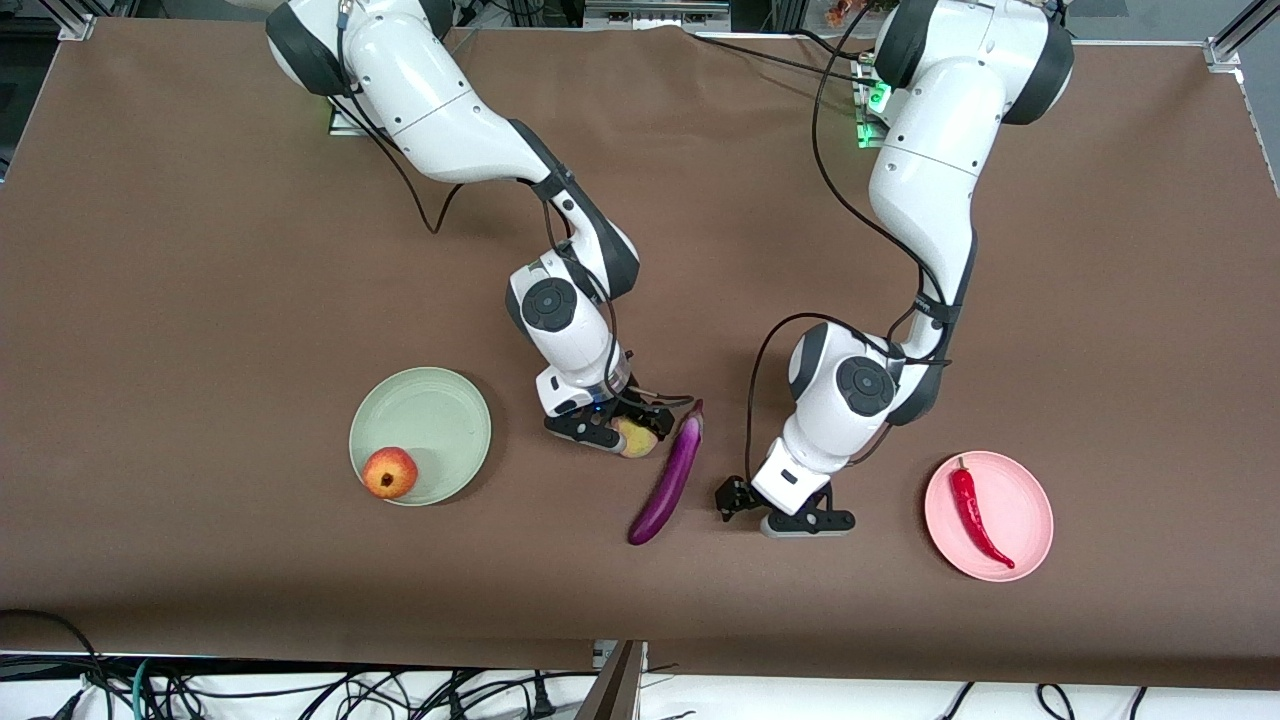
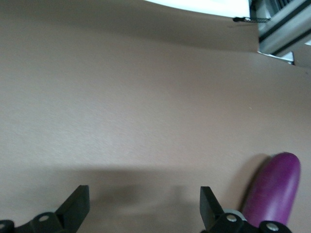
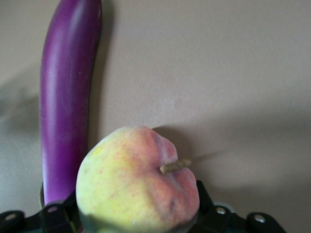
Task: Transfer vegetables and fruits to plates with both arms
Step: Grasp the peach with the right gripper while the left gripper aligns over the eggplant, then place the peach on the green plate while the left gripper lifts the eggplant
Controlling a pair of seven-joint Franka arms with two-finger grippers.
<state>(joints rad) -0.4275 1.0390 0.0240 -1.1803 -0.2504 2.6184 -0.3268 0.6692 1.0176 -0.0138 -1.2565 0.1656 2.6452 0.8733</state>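
Peach (image 3: 137, 180) sits clamped in right tool (image 1: 618, 432) beside eggplant (image 1: 670, 478).

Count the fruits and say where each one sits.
2. The red apple sits on the green plate; the peach is between the right gripper's fingers, beside the eggplant.

Purple eggplant (image 1: 668, 482); yel-pink peach (image 3: 137, 180); red chili (image 1: 978, 511).

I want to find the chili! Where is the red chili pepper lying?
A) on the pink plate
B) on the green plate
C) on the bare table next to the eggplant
A: the red chili pepper lies on the pink plate, toward the left arm's end of the table.
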